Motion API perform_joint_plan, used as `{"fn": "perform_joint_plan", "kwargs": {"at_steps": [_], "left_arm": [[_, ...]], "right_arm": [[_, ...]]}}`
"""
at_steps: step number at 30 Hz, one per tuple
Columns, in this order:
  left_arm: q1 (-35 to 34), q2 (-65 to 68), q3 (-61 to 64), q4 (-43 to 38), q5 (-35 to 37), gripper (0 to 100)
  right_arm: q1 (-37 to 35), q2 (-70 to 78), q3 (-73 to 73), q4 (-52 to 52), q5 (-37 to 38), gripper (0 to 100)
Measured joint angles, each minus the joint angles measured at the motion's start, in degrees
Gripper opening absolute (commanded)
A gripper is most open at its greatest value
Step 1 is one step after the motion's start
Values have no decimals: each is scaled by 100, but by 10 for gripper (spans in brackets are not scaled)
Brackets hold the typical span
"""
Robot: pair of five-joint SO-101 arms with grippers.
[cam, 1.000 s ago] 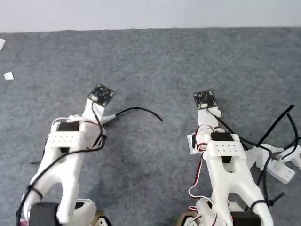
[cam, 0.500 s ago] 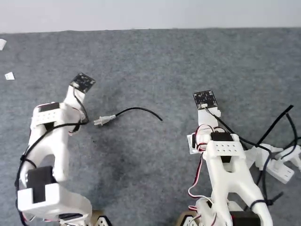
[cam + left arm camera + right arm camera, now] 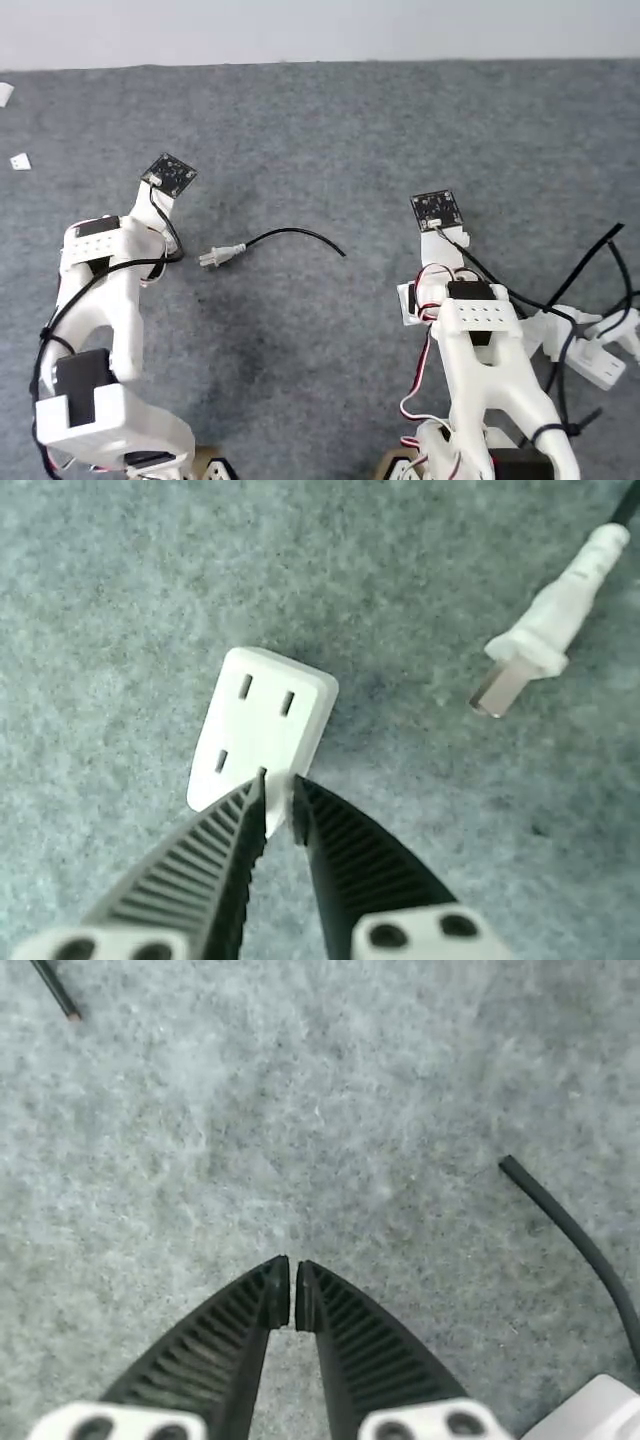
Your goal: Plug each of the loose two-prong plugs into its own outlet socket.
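Near the closed left gripper (image 3: 278, 778), the plug (image 3: 222, 255) lies side-to-side, prongs toward it; right gripper (image 3: 292, 1272) also closed.

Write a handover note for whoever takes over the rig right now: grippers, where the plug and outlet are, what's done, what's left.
Left gripper: shut, tips at the edge of the white outlet.
Right gripper: shut, empty, over bare carpet.
Loose plug lies beside the outlet, apart from it, prongs free.
Done: none that I can confirm.
Left: seat that plug; check the white parts and cords by the right arm.
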Motion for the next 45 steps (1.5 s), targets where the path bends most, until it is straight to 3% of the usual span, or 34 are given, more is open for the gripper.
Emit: {"fn": "perform_joint_plan", "kwargs": {"at_steps": [10, 17, 22, 30, 36, 42, 45], "left_arm": [[0, 0, -712, 475, -53, 167], [0, 0, -958, 756, -1705, 166], [0, 26, -967, 738, -2215, 166], [-9, 1284, -1855, 677, -2295, 167], [-44, 2338, -3191, 1530, -2295, 154], [-62, 2998, -4202, 2338, -2295, 9], [-53, 3253, -4677, 2840, -2295, 13]], "right_arm": [[-26, 26, 0, 0, 0, 11], [-35, 26, 0, 0, 0, 11], [-26, 26, 0, 0, 0, 11], [-35, 202, 0, -53, 0, 9], [-18, 431, -18, -62, 0, 9], [-26, 431, -18, -62, 0, 9], [-26, 431, -18, -62, 0, 9]]}}
